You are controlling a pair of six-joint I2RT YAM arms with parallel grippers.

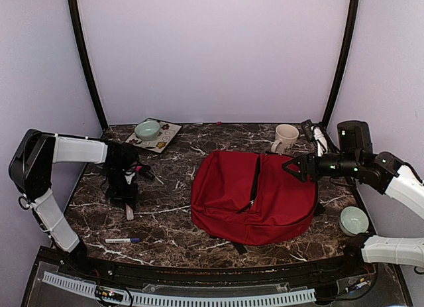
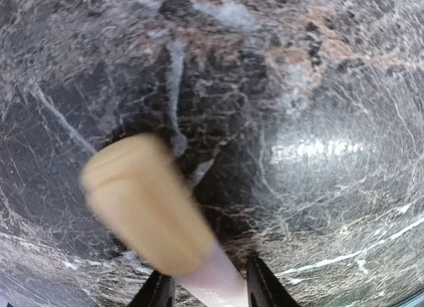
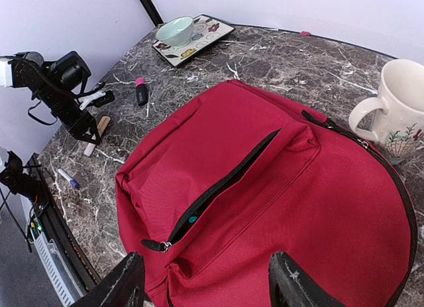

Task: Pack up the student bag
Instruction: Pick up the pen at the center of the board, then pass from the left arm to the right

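Left end effector (image 2: pixel 209 287) grasps a tan-capped pale stick (image 2: pixel 146 207) to pack; right end effector (image 3: pixel 209 284) hovers released over the soft red fabric backpack (image 3: pixel 318 207).

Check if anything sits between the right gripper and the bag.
Nothing visible. The right gripper is open over the right edge of the bag, red fabric directly below. The mug stands aside, behind the bag. The left gripper holds a stick, far left.
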